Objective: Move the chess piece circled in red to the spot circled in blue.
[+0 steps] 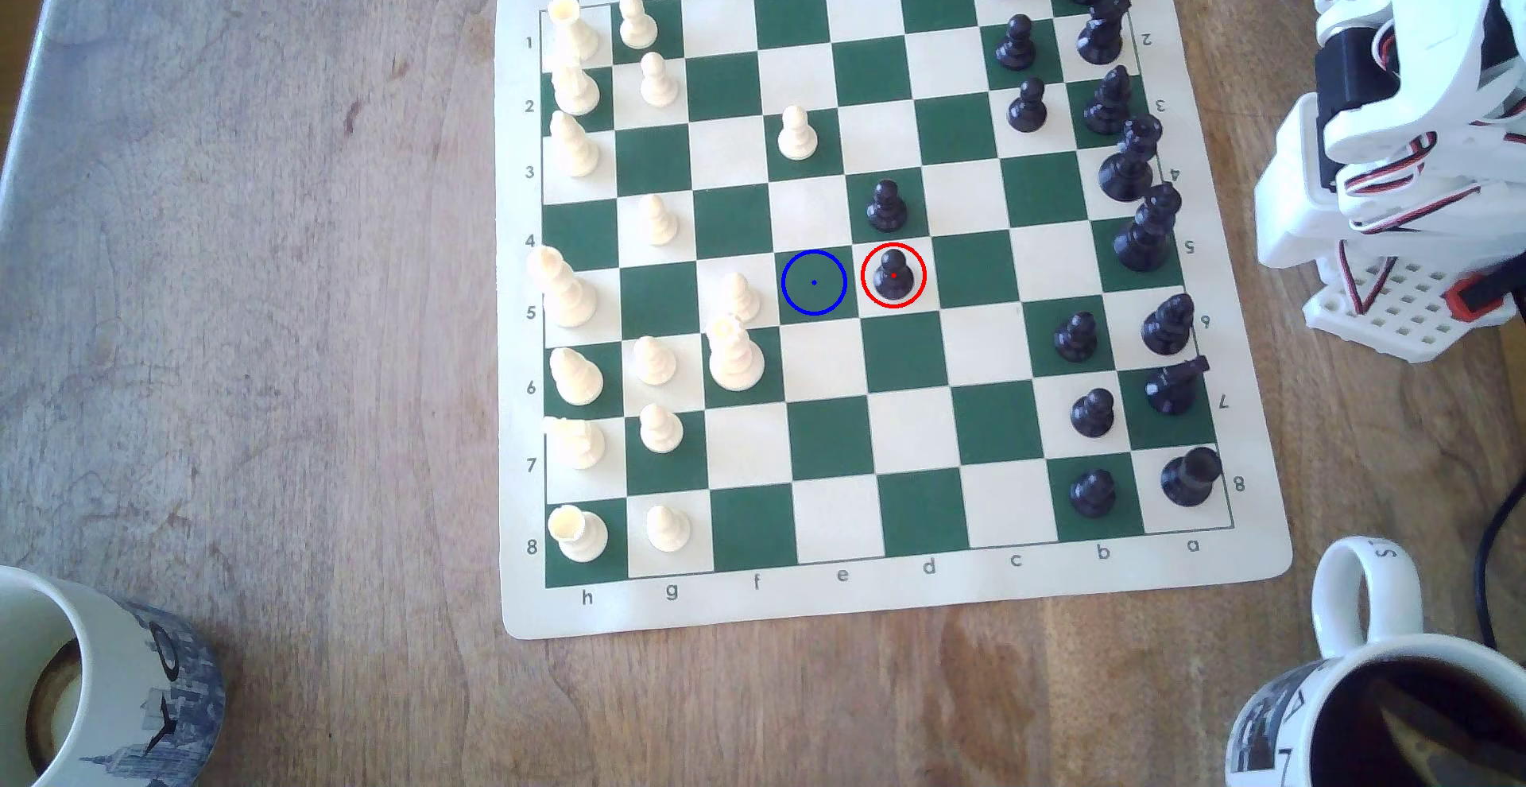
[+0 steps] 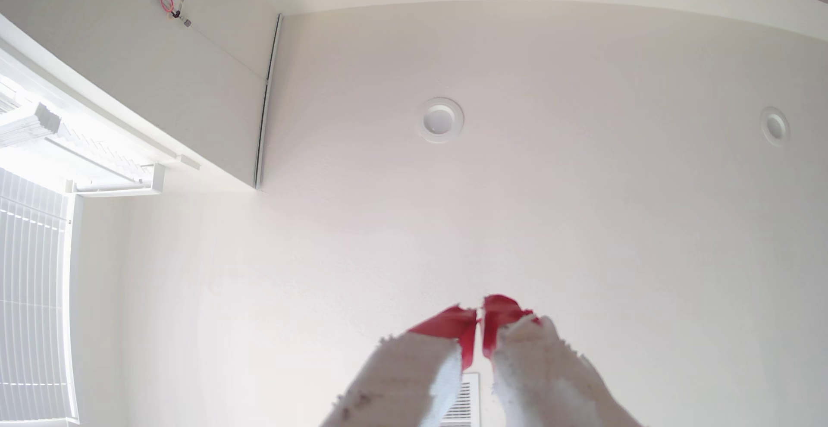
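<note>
The black pawn [image 1: 893,275] stands upright on a cream square inside the red ring, just beside the blue-ringed green square [image 1: 813,283] on the exterior view's left, while the gripper [image 2: 479,313], jaws clenched on nothing, points at the ceiling.

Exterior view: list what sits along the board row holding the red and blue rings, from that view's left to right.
Tall white piece → white pawn → the spot → the chess piece → tall black piece.

I see my gripper [image 2: 480,315] pointing at a white ceiling [image 2: 582,207], its red tips almost touching with nothing between them. A round ceiling light [image 2: 442,119] sits toward twelve o'clock from the tips, a window blind [image 2: 31,301] toward nine.
</note>
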Motion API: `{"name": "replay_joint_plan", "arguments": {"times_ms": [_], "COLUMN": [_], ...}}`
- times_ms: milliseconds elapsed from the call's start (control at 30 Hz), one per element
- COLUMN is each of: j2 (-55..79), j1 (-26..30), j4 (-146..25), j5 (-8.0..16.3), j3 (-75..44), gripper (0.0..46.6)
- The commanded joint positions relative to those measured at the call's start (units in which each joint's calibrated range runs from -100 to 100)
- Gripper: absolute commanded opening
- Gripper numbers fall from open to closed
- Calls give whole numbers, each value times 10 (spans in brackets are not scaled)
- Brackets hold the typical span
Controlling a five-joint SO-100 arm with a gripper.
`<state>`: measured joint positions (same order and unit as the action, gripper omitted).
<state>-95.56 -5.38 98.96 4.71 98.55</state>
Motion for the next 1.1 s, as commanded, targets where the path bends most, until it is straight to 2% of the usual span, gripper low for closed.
{"name": "replay_joint_plan", "arguments": {"times_ms": [0, 333, 600, 900, 933, 1067], "j2": [-3, -3, -3, 1, 10, 72], "j1": [19, 21, -2, -3, -1, -2], "j4": [-13, -284, -680, -1063, -1144, -1269], "j5": [-1, -1, 2, 3, 3, 3], "j3": [14, 13, -44, -216, -259, -319], "gripper": [2, 2, 2, 2, 2, 2]}}
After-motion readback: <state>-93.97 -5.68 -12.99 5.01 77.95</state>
